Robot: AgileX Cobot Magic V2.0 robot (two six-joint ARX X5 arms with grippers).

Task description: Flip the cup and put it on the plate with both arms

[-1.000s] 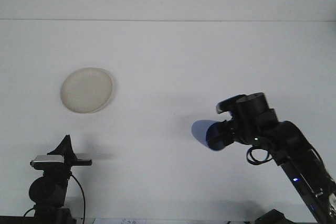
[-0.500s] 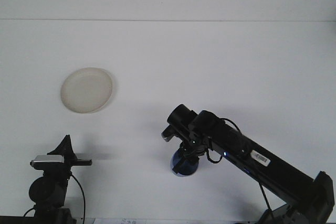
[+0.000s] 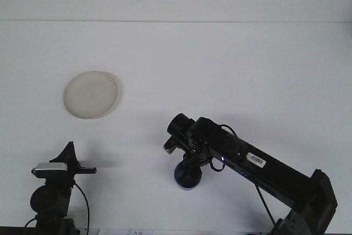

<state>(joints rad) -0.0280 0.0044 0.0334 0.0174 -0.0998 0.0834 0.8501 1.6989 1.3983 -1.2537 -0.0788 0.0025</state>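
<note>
The left gripper sat at the lower left, fingers apparently pressed together, holding nothing. The plate lay in the upper left. At lower centre, the right gripper pinched the blue cup from above, against the table.

Single front view, high, looking forward and down over white table; both arms near bottom edge.
</note>
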